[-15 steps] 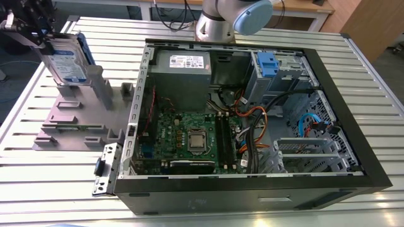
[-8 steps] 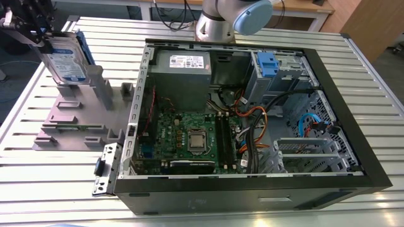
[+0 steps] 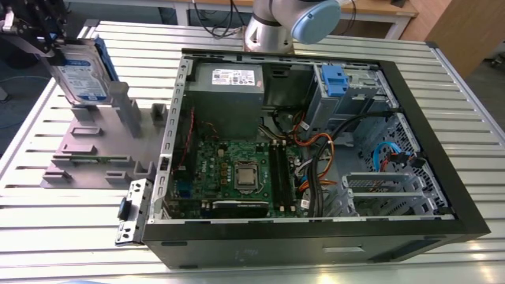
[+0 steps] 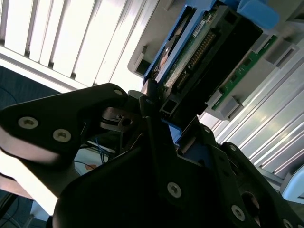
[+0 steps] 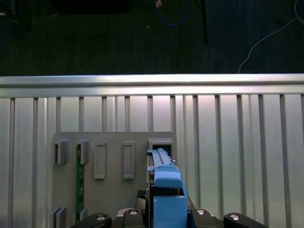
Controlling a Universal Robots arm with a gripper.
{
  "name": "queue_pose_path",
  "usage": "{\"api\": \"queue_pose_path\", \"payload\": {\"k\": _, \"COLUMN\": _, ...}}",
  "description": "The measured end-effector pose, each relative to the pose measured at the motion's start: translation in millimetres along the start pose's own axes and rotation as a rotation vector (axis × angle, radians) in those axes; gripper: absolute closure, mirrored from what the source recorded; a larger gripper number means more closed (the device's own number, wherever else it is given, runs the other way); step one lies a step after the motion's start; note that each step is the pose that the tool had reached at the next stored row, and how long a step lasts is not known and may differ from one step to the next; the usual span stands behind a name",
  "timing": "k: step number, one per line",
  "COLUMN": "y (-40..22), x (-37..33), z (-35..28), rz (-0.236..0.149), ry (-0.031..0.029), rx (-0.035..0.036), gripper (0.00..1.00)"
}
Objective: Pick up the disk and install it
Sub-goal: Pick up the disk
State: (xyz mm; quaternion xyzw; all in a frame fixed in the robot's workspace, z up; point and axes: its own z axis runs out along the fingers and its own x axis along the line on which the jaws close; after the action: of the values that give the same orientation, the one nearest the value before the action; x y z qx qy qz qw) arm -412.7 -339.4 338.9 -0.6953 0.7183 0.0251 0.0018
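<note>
Disk [image 3: 79, 77] and gripper [image 3: 49, 46] are found at the far end of the exterior view's left. The disk is held upright over the grey holder [image 3: 94, 148] on the slatted table [image 3: 63, 236]. Its lower edge is at the holder's tall posts, and whether it is clear of the slot cannot be told. The open computer case [image 3: 316, 248] lies well apart, towards the exterior view's right, with a blue bracket [image 3: 334, 80] at its far corner. By judgement the lift out of the holder is the step in hand. It is best done as a straight pull along the slot, with no twist, so that the blue rails are not caught on the posts.

In the second wrist view the gripper [image 4: 168, 111] is closed narrowly on one end of the disk [image 4: 204, 52], with a black finger [image 4: 151, 97] pressed flat against its side. The connector edge and green board are left uncovered. The hold is judged firm but short, so a slow and steady motion is advised, lest the far end swing.

In the first wrist view the disk [image 5: 164, 190] is seen edge-on between the two halves of the gripper [image 5: 166, 217], in line with a slot of the holder [image 5: 114, 142]. That alignment should be kept square to the slats of the table [image 5: 237, 142].
</note>
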Motion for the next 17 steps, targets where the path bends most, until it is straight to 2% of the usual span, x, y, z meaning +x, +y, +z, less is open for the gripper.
{"api": "queue_pose_path", "payload": {"k": 17, "y": 0.3, "x": -0.3, "z": -8.6, "rz": 0.0, "ry": 0.0001, "rx": 0.0, "gripper": 0.63}}
